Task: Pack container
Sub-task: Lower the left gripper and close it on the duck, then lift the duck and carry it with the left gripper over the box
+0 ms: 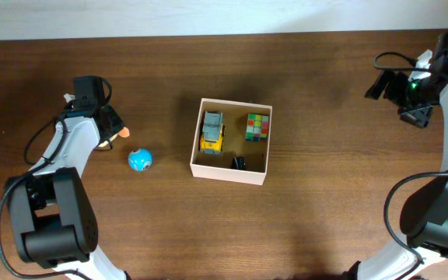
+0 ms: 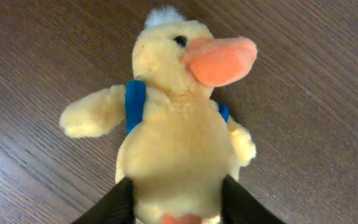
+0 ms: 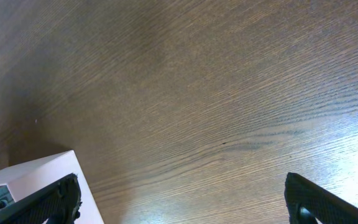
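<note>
fuzzy plush duck (image 2: 176,143) | black left fingers (image 2: 112,207) closing around it | square cardboard container (image 1: 225,173)

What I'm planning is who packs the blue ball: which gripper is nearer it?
Left. The left gripper, jaws closing around the plush duck, is close beside the blue ball; the right gripper hangs far beyond the container.
</note>
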You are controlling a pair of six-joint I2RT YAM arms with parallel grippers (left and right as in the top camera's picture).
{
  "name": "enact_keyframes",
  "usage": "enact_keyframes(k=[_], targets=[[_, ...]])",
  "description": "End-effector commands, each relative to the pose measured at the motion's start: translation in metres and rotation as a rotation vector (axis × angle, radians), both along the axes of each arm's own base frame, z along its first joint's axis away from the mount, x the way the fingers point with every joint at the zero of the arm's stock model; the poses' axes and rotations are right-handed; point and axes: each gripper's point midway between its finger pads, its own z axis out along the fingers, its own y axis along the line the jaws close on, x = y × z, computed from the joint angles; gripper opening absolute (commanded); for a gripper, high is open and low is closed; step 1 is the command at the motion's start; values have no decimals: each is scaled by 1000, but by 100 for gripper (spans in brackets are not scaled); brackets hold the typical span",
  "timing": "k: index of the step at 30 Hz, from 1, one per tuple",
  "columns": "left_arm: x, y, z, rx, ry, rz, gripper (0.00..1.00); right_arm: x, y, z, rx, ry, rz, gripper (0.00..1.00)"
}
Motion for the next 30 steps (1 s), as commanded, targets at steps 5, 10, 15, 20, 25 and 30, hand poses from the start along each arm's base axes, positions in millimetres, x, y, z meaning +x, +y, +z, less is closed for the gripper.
enact_keyframes(k=[5, 10, 15, 20, 25, 30], targets=[[0, 0, -2, -1, 17, -2, 31, 1, -1, 13, 3, -32, -10, 99], [-9, -2, -6, -6, 56, -3, 20, 1, -1, 12, 3, -32, -10, 99], [-18, -3, -6, -11, 93, -3, 16, 1, -1, 13, 3, -32, -10, 99], [-21, -3, 7, -10, 84, -3, 15, 1, -1, 12, 3, -32, -10, 99], [-13, -2, 44, 14, 10, -35, 15, 1, -1, 12, 4, -31, -10, 99], [-10, -2, 89, 38, -82, -55, 15, 1, -1, 13, 3, -32, -10, 99]])
